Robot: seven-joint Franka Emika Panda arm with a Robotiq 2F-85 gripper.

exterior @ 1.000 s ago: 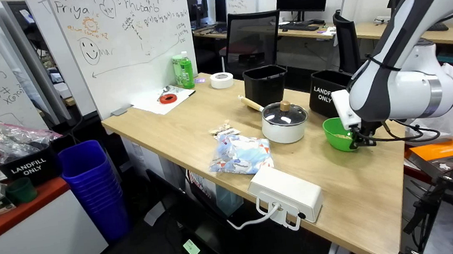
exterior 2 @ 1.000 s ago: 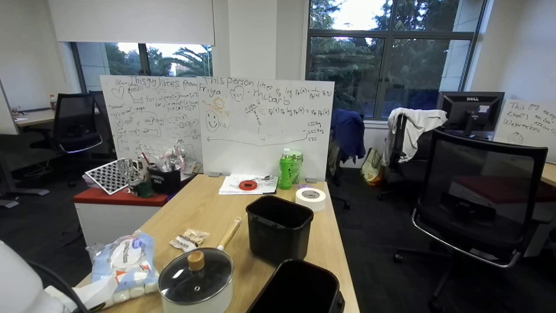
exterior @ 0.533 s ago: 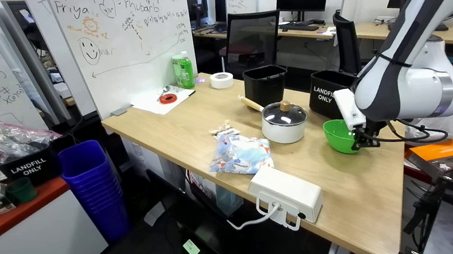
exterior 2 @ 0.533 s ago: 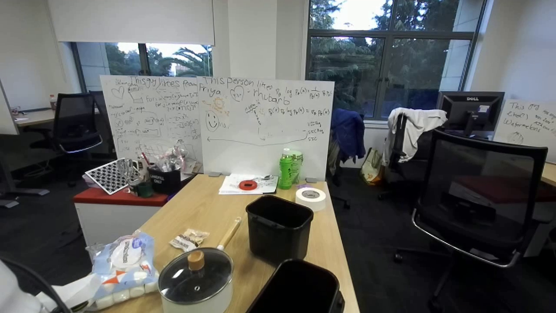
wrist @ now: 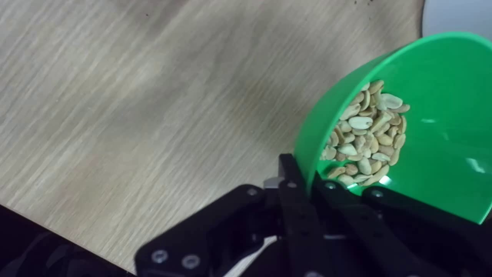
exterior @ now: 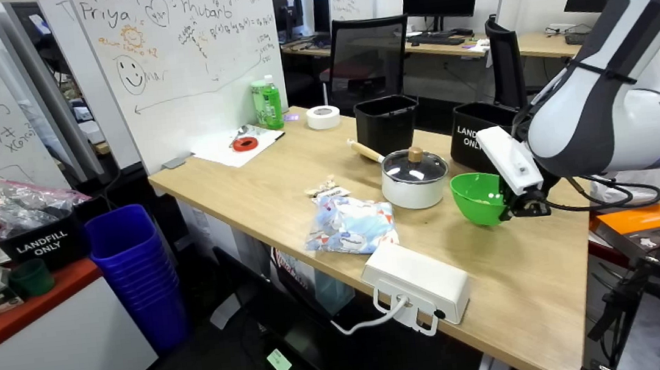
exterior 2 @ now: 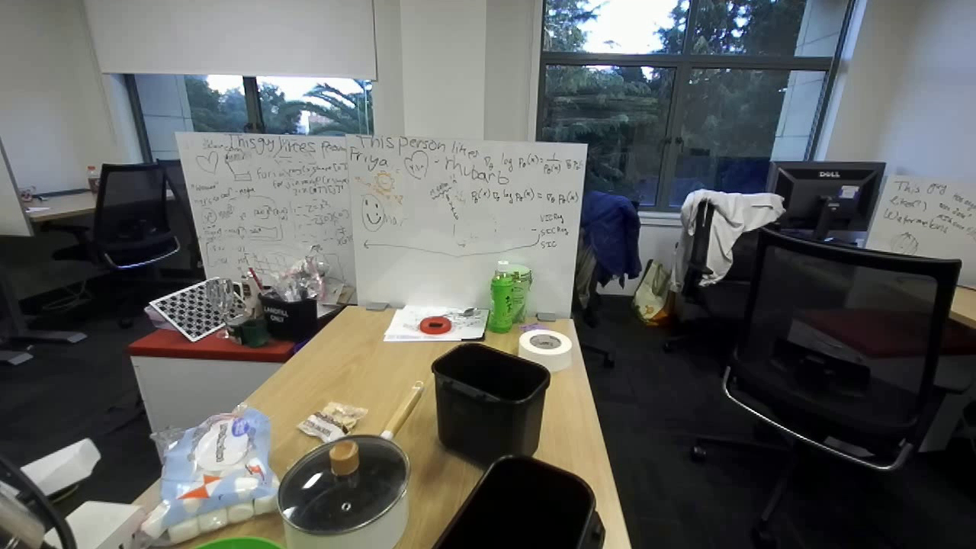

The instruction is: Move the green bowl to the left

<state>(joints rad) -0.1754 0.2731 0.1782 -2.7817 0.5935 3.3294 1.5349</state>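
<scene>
The green bowl (exterior: 477,199) is in an exterior view, on the right part of the table close to the white pot. It also shows in the wrist view (wrist: 442,111), with pale nuts (wrist: 365,134) inside. Only a sliver of its green rim (exterior 2: 240,543) shows at the bottom edge of an exterior view. My gripper (wrist: 305,173) is shut on the bowl's wall, one finger outside and one inside. In an exterior view the gripper (exterior: 509,210) is at the bowl's right side. I cannot tell whether the bowl's base touches the table.
A white lidded pot (exterior: 413,191) stands just left of the bowl. Black bins (exterior: 386,127) stand behind. A marshmallow bag (exterior: 351,225), a small packet (exterior: 328,189) and a white power box (exterior: 417,280) lie towards the table's near edge. A tape roll (exterior: 323,116) is farther back.
The bowl shifts left towards the pot in an exterior view. The upper arm swings right and the gripper's tilt changes. The bowl's rim has come into the exterior view's bottom edge.
</scene>
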